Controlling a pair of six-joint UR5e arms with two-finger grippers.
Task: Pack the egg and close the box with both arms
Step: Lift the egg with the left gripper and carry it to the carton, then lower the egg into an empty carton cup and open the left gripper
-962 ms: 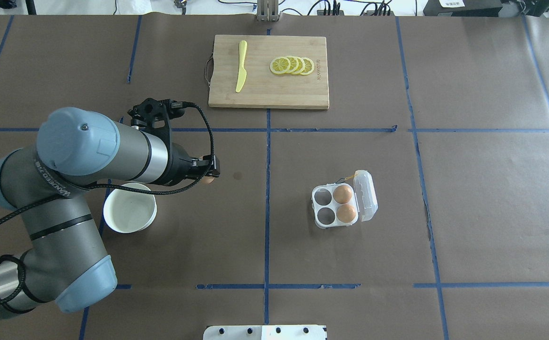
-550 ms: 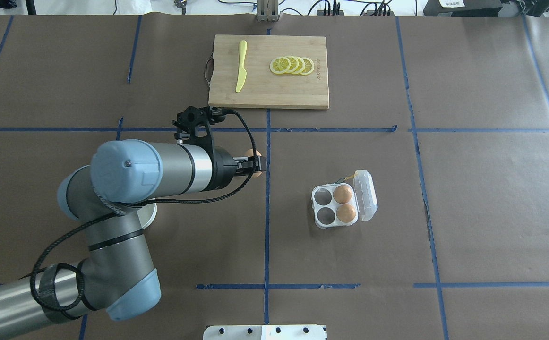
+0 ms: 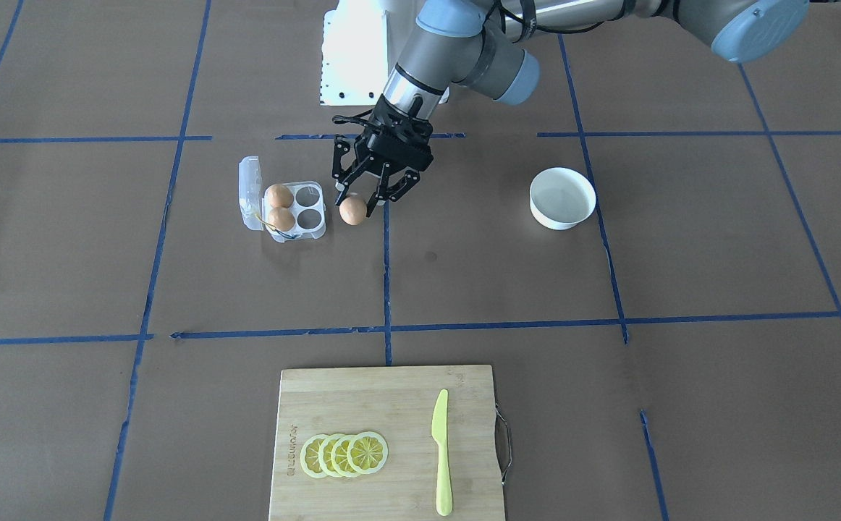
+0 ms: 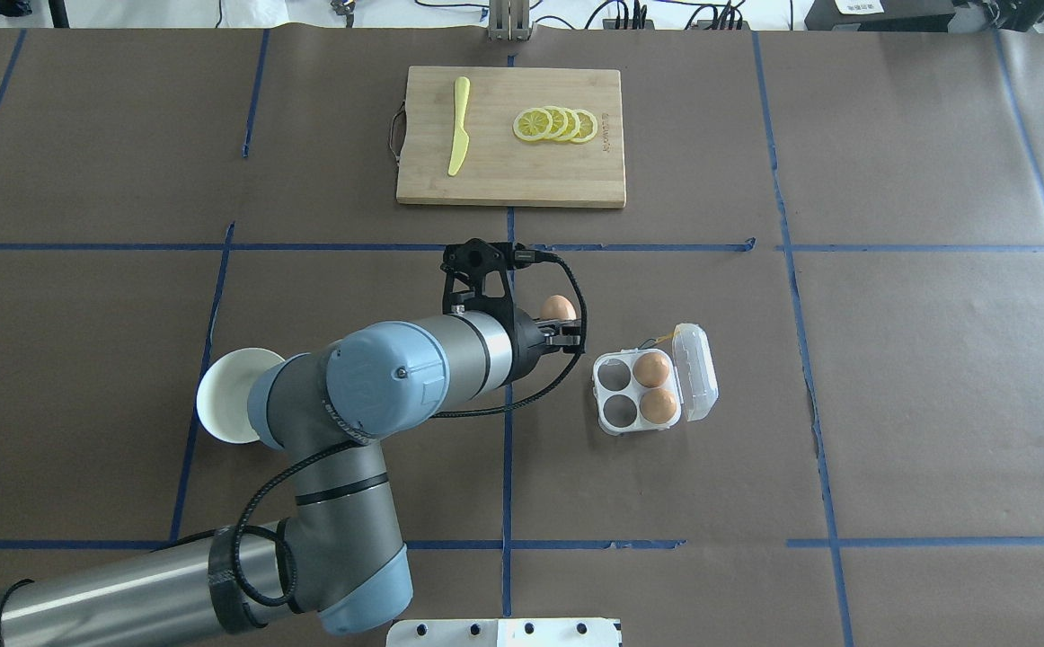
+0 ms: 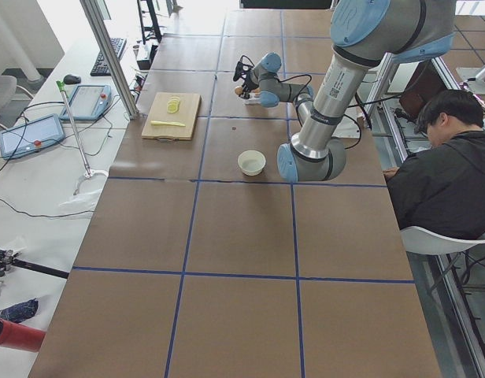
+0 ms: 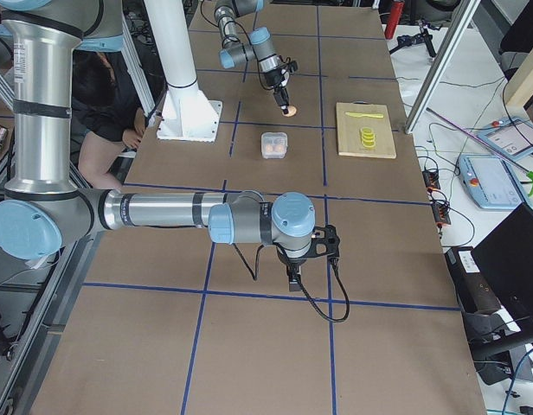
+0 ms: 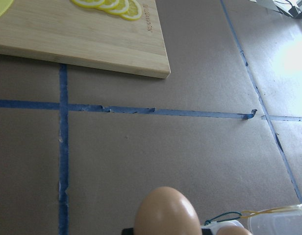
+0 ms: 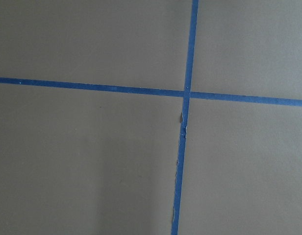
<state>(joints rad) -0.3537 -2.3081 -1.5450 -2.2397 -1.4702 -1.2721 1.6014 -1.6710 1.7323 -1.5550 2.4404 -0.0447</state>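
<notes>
My left gripper (image 4: 567, 329) is shut on a tan-orange egg (image 4: 558, 308) and holds it above the table, just left of the box. In the front-facing view the left gripper (image 3: 354, 205) and the egg (image 3: 352, 210) are beside the box (image 3: 321, 207). The egg also fills the bottom of the left wrist view (image 7: 165, 211). The clear box (image 4: 597, 385) lies open, lid (image 4: 698, 370) folded to the right. Two eggs (image 4: 652, 368) (image 4: 659, 405) fill its right cells and the left cells are empty. My right gripper (image 6: 294, 278) shows only in the exterior right view; I cannot tell if it is open or shut.
A white bowl (image 4: 221, 395) stands at the left, partly under my left arm. A wooden cutting board (image 4: 522, 175) at the back holds a yellow knife (image 4: 459, 135) and lemon slices (image 4: 556, 124). Blue tape lines cross the brown table cover.
My left arm has swung right from above the bowl to just left of the box, carrying the egg. The box and its eggs have not moved.
</notes>
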